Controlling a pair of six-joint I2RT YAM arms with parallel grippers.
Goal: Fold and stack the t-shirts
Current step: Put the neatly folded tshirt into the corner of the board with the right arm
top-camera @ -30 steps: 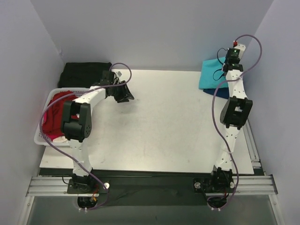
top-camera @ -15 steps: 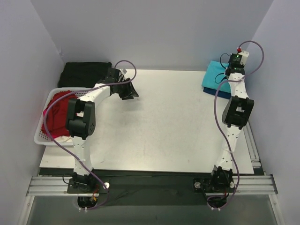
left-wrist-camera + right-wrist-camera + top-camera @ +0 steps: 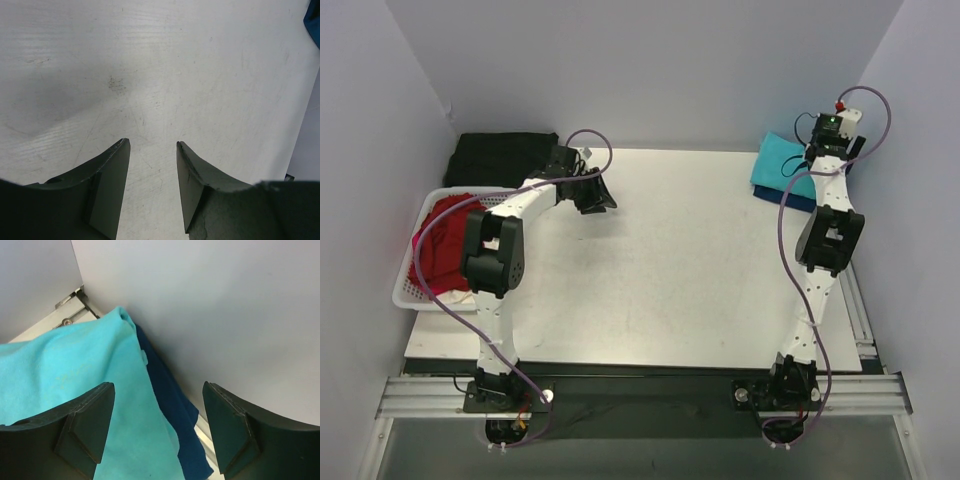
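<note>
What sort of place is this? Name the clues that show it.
Most likely a robotics lab work cell: left arm and right arm bolted to a metal rail at a white table, plain walls closing it in, a turquoise t-shirt stacked on a navy t-shirt.

teal shirt point(image 3: 75, 370): folded, atop navy shirt point(image 3: 170, 405), close left of right gripper point(image 3: 157, 390) | red shirt point(image 3: 440, 240): crumpled, well left of left gripper point(image 3: 595, 195)
</note>
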